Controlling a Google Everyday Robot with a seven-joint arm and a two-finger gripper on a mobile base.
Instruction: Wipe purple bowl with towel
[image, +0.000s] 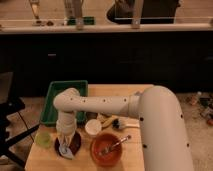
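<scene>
I note the gripper (65, 144) pressing a pale towel (66, 150) down into the purple bowl (75, 145) at the wooden table's (132, 150) front left, fingers closed, with a green cup (43, 138) just left and an orange bowl (107, 149) right.

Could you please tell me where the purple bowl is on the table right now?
In the camera view, the purple bowl sits near the table's front-left corner, between the green cup and the orange bowl, directly under the claw and towel.
</scene>
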